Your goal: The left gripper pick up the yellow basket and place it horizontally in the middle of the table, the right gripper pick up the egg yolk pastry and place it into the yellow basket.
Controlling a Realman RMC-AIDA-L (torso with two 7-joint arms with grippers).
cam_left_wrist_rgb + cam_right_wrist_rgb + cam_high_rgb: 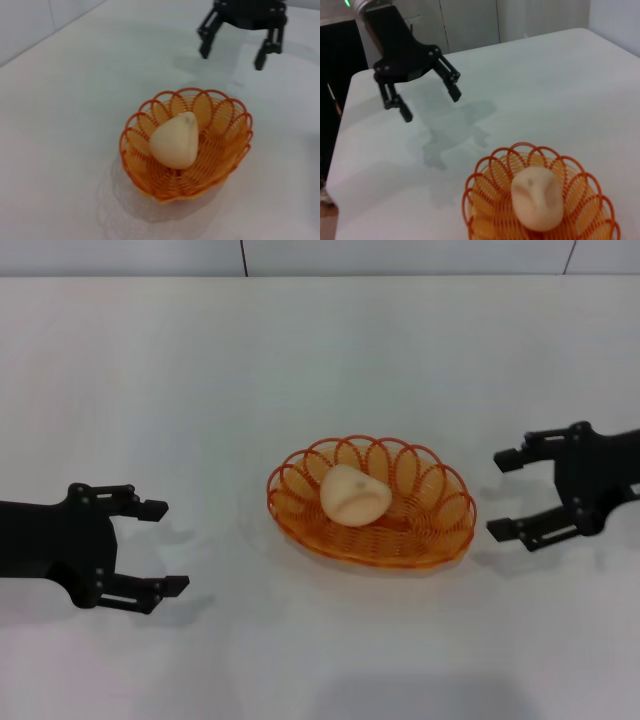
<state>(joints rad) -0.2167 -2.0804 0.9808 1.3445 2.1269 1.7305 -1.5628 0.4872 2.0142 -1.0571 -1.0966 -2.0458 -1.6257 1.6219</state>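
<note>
The yellow basket (372, 502) lies lengthwise across the middle of the white table (200, 390). The egg yolk pastry (353, 496) rests inside it, left of the basket's centre, tilted on its side. Both also show in the left wrist view, basket (186, 145) and pastry (175, 140), and in the right wrist view, basket (540, 200) and pastry (538, 198). My left gripper (160, 547) is open and empty, well left of the basket, over the table. My right gripper (504, 494) is open and empty, just right of the basket's rim.
The table's far edge meets a pale wall (400, 255) at the back. In the right wrist view the table's left edge (342, 130) drops off beside a dark area.
</note>
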